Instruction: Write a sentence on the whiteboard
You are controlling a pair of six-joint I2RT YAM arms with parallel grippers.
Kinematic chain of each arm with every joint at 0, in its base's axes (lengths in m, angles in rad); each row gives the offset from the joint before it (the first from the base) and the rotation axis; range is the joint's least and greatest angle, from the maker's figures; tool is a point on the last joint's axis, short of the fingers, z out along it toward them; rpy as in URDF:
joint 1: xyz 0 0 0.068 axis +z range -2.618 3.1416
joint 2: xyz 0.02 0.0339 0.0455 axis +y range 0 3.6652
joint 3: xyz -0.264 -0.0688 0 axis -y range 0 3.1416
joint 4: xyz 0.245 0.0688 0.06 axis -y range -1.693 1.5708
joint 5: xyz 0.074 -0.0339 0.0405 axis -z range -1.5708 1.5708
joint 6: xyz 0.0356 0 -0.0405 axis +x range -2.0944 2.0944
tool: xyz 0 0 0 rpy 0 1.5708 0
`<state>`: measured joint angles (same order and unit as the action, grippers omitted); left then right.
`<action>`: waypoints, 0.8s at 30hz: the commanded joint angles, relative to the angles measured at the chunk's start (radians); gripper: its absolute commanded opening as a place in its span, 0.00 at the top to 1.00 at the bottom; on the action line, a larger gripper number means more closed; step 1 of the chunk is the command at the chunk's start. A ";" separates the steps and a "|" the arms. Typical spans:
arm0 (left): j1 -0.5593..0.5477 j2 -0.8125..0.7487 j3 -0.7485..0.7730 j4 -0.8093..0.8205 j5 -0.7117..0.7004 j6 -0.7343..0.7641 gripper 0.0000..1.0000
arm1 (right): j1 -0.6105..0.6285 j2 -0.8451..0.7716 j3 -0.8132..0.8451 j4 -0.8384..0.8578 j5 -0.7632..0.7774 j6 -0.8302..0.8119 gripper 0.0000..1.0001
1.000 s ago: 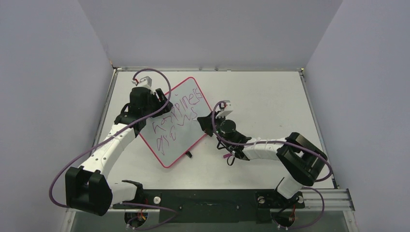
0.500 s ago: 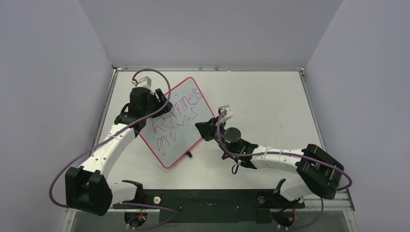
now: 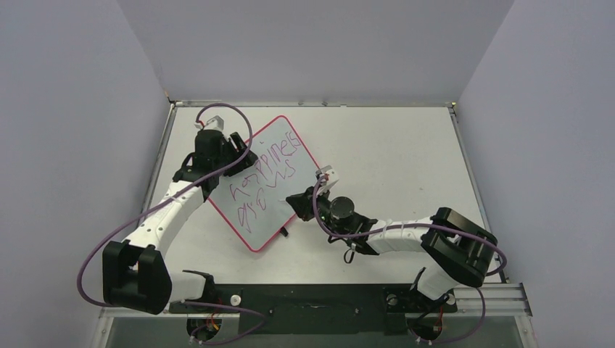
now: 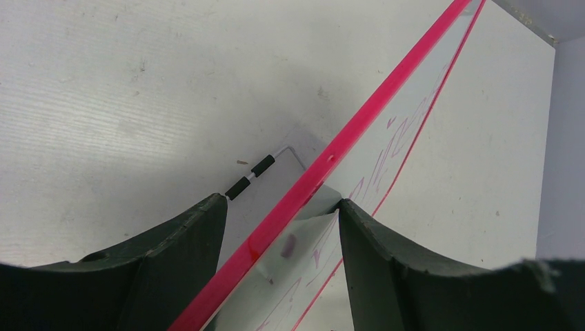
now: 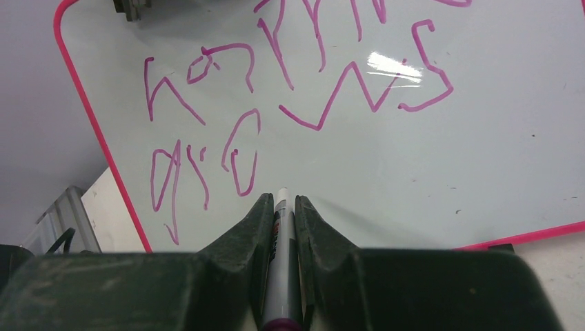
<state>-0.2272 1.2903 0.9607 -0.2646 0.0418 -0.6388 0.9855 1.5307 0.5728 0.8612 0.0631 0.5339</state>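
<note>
- Flat white tabletop: the board sits skewed on its left half, in front of my left arm.
- Glossy white whiteboard with a thin red-pink frame: if it is only propped, a hard stroke could swing it.
- Purple-magenta handwritten sentence: two slanted lines. There's room beneath, but my right fingertips are close to fresh ink, so there's a smear risk.
- My left gripper: its fingers stand one on each side of the frame. I cannot tell whether they really pinch it; a loose hold lets the board creep.
- My right gripper: squeezed tight on the marker, just below the second line.
- Slim grey-barrelled marker: its tip is at the board, contact unclear. Too much push could slide it back between my fingers.
</note>
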 commanded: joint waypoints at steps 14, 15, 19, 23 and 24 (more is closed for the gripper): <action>0.024 -0.010 0.027 0.062 -0.042 0.035 0.54 | 0.076 0.104 0.112 0.067 -0.055 -0.030 1.00; 0.024 -0.010 0.027 0.063 -0.042 0.035 0.54 | 0.078 0.109 0.118 0.066 -0.055 -0.030 1.00; 0.027 -0.011 0.028 0.062 -0.042 0.034 0.54 | 0.083 0.132 0.126 0.065 -0.055 -0.027 1.00; 0.030 -0.009 0.029 0.061 -0.042 0.033 0.54 | 0.083 0.143 0.124 0.052 -0.040 -0.033 1.00; 0.032 -0.009 0.029 0.059 -0.042 0.034 0.54 | 0.083 0.145 0.121 0.052 -0.035 -0.034 1.00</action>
<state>-0.2127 1.2934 0.9604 -0.2653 0.0513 -0.6472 1.0622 1.6676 0.6685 0.8791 0.0189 0.5098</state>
